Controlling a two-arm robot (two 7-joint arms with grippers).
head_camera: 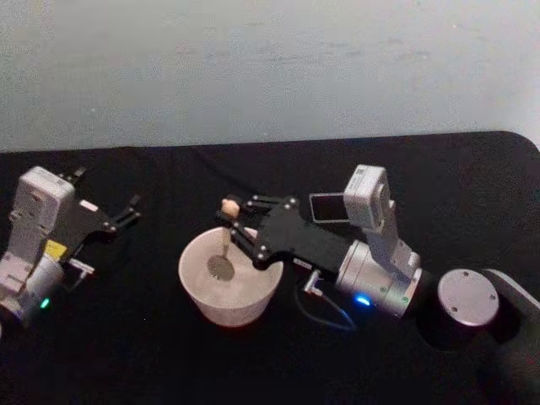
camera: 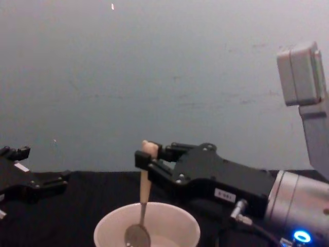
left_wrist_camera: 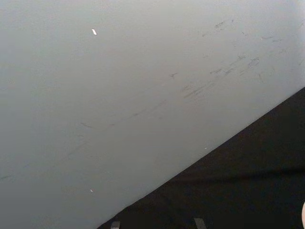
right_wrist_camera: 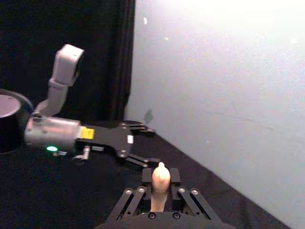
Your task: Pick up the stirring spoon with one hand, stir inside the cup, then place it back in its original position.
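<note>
Cream-white cup (head_camera: pixel 229 291) with the stirring spoon (head_camera: pixel 224 246) held upright in it by the right end effector (head_camera: pixel 229 221)

Clamped between the right end effector's fingers is the spoon's beige handle, gripped just below the bear-shaped knob; the dark metal bowl is seen low inside the cup, though whether it touches the bottom cannot be told; the cup is set near the middle of the black worktop (head_camera: pixel 152 359); the dark grey holder (head_camera: pixel 325 207) is seen just behind the right arm, right of the cup; the left end effector (head_camera: pixel 105 191) is held far to the left, well apart from the cup, its fingers spread apart.
</note>
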